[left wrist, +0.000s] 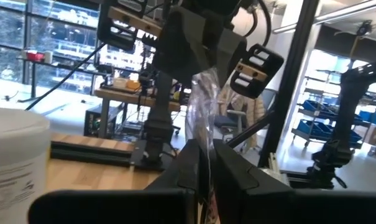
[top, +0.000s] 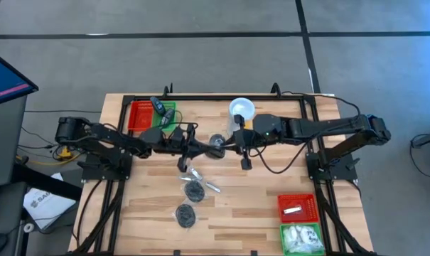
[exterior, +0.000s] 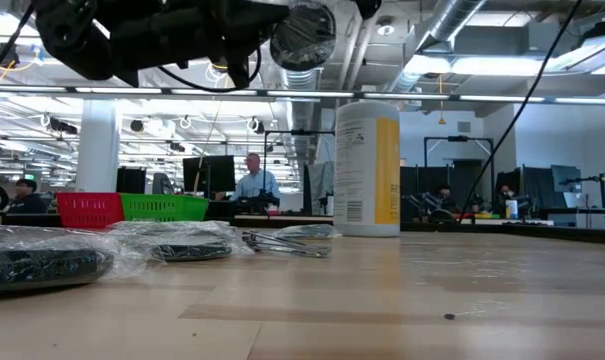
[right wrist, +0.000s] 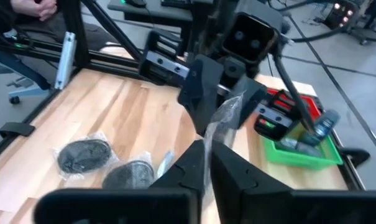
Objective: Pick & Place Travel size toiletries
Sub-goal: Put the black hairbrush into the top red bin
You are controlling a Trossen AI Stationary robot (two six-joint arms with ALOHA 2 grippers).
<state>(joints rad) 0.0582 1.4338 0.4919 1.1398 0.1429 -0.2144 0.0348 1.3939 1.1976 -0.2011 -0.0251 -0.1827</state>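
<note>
A dark round puck in clear wrap (top: 217,142) hangs in the air above the table's middle, between my two grippers; the low view shows the puck (exterior: 302,35) high above the tabletop. My left gripper (top: 210,146) comes from the left and my right gripper (top: 226,141) from the right, each shut on the wrap. Two more wrapped pucks (top: 194,190) (top: 185,215) lie flat on the table nearer the front. Silvery tubes (top: 193,174) (top: 213,187) lie beside them. My left gripper (left wrist: 206,168) pinches the puck's clear wrap (left wrist: 203,124) between its two fingers, coming about level from the table's left. The wrap stands up out of the fingers, clear of the table. My right gripper (right wrist: 206,158) pinches the same clear wrap (right wrist: 225,115) between its two fingers, slanting down from the table's right, facing the left gripper. The puck is lifted clear of the table.
A white and yellow canister with a white lid (top: 242,110) stands just behind the grippers. A red basket (top: 141,116) and a green basket (top: 169,114) holding a dark bottle (top: 159,107) sit far left. A red basket (top: 298,208) and a green basket (top: 302,238) with white packets sit near right.
</note>
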